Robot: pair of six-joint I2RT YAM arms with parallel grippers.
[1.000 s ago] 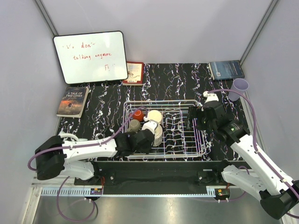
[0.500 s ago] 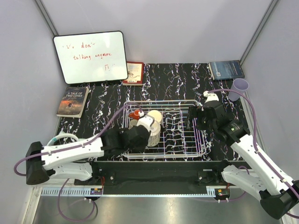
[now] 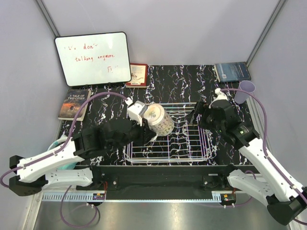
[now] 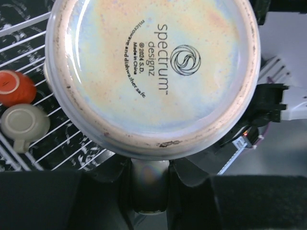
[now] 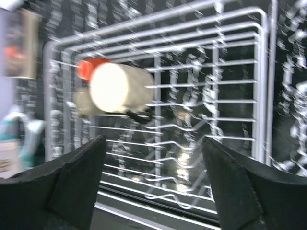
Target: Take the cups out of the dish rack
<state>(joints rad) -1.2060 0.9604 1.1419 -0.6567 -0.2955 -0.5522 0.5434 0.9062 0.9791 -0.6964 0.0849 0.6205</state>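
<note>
My left gripper [image 3: 147, 125] is shut on the handle of a cream mug [image 3: 159, 120] and holds it tilted above the left part of the white wire dish rack [image 3: 192, 143]. In the left wrist view the mug's base [image 4: 153, 72] fills the frame, with the handle between my fingers [image 4: 192, 167]. An orange cup [image 4: 14, 88] and a grey-brown cup [image 4: 24, 122] stand in the rack below. My right gripper [image 3: 196, 115] is open and empty over the rack's right end; its view shows another cream mug [image 5: 117, 88] and the orange cup [image 5: 88, 67]. A lavender tumbler [image 3: 245, 91] stands on the table at the far right.
A whiteboard [image 3: 93, 58] leans at the back left, with a red book [image 3: 139, 74] beside it. A dark book [image 3: 75, 103] lies at the left and a blue book [image 3: 232, 72] at the back right. Something teal [image 3: 55, 143] shows under the left arm.
My left gripper has lifted the cream mug up out of the rack's left side and tilted it. The right gripper has shifted only slightly.
</note>
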